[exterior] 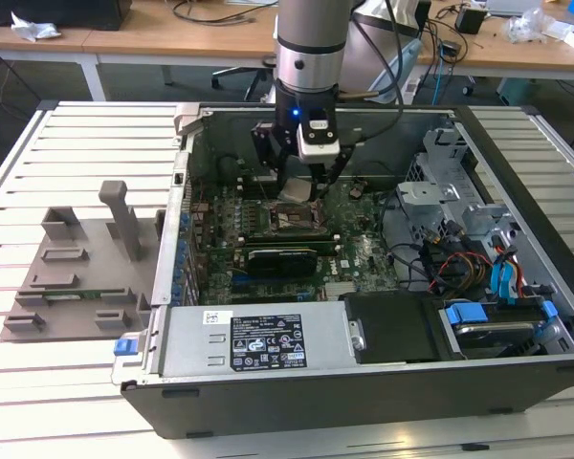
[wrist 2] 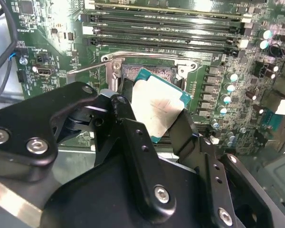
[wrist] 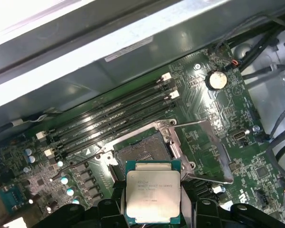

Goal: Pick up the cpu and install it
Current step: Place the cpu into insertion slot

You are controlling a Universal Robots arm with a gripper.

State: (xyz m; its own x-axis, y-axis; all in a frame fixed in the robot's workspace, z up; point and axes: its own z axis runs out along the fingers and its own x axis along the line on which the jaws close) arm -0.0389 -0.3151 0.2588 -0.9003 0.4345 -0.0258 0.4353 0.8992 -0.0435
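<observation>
One big computer case (exterior: 364, 392) lies open on a slatted table (exterior: 77, 134), and the arm reaches straight down into it. Well away from the pincer, outside the case toward the exterior view's left, sits a grey tray (exterior: 77, 277) with upright pegs. Inside the case, well clear of the pincer, there is a silver power supply (exterior: 258, 339), and a tangle of cables (exterior: 459, 268) lies off toward the exterior view's right.

The green motherboard (wrist: 247, 156) spreads beneath the pincer. A long black card (exterior: 282, 258) stands on it near the pincer, on the side toward the power supply. Rows of memory slots (wrist: 114, 121) run just beyond the socket (wrist: 140, 149), which lies directly below the pincer. The socket's metal frame (wrist: 204, 152) is swung open, and the bed of contacts is bare. A round coin battery (wrist: 217, 79) sits further off on the board.

The pincer (wrist: 153, 209) is clamped on the cpu (wrist: 153, 192), its black fingers (wrist 2: 128, 123) pressing two opposite edges of the chip. The jaws stand only as far apart as the chip is wide. The cpu has its silvery top facing the wrist cameras. It hangs over the near edge of the open socket and is not seated in it, with nothing between the chip and the contacts.
</observation>
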